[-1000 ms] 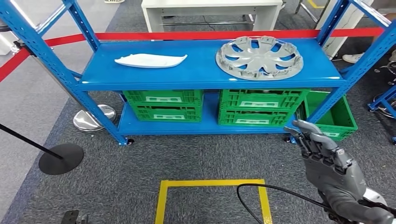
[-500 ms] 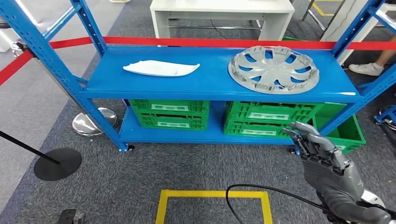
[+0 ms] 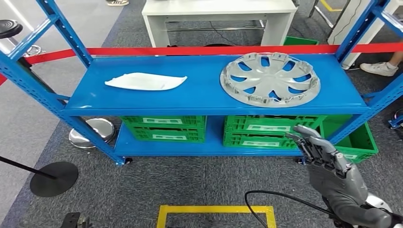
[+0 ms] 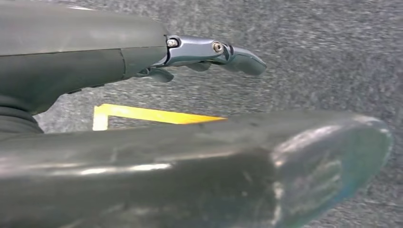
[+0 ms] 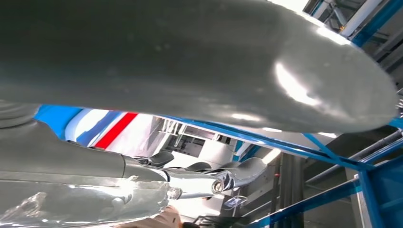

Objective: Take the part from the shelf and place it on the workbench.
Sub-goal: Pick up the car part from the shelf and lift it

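Observation:
A grey wheel cover (image 3: pixel 270 79) lies on the right of the blue shelf's top board (image 3: pixel 204 92). A flat white part (image 3: pixel 145 81) lies on its left. My right hand (image 3: pixel 328 161) is raised in front of the shelf's lower right, below the wheel cover and apart from it. Its fingers are stretched out and hold nothing. In the right wrist view the right hand (image 5: pixel 142 175) has straight fingers and nothing in it. My left hand (image 4: pixel 119 57) hangs over the grey carpet, fingers straight and holding nothing.
Green crates (image 3: pixel 164 127) (image 3: pixel 271 130) fill the lower shelf, and another green crate (image 3: pixel 359 140) stands on the floor at right. Red barrier tape (image 3: pixel 190 50) runs behind the shelf, before a white table (image 3: pixel 216 9). Stanchion bases (image 3: pixel 53 178) stand left. A yellow floor marking (image 3: pixel 214 211) and black cable (image 3: pixel 271 197) lie near me.
The whole picture has shifted, so the camera has moved; the shelf now sits slightly lower and nearer. My right hand keeps its raised, spread pose.

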